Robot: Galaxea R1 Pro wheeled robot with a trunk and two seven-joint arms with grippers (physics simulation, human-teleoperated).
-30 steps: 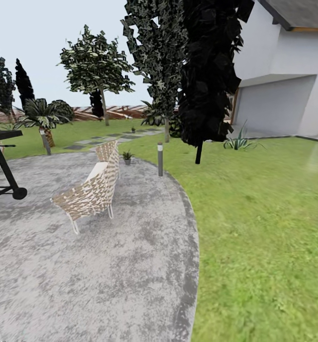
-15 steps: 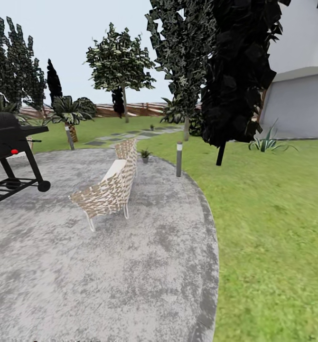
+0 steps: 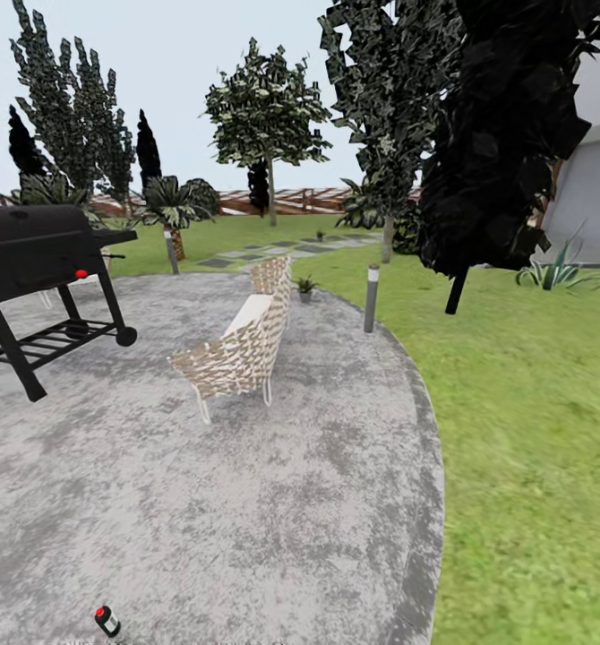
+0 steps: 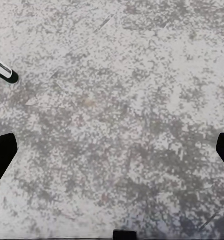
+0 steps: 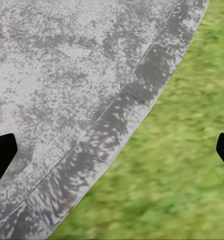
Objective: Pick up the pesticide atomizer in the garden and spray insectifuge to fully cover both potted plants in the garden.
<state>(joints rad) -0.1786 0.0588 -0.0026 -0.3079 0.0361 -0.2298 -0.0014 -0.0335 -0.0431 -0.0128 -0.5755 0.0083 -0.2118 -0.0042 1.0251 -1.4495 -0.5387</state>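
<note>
The pesticide atomizer [image 3: 107, 621], a small dark bottle with a red top, lies on the grey patio [image 3: 246, 502] at the near edge of the head view. It also shows in the left wrist view as the atomizer [image 4: 2, 70], off to one side of my open left gripper [image 4: 112, 155], which hangs over bare paving. One small potted plant [image 3: 305, 287] stands at the patio's far rim behind the chair. A second tiny potted plant [image 3: 319, 236] sits farther off by the stepping stones. My right gripper [image 5: 112, 152] is open over the patio's border and grass.
A black grill [image 3: 40, 255] stands at the left and a woven chair [image 3: 242, 345] mid-patio. A grey bollard [image 3: 371, 297] marks the patio rim, with another bollard [image 3: 171, 251] farther back. Lawn [image 3: 533, 430] lies right, with a dark tree [image 3: 506, 134], an agave [image 3: 560, 270] and a house wall.
The head camera has swung left: the grill has come mostly into view, the house has slid mostly off right, and the atomizer now shows at the bottom edge.
</note>
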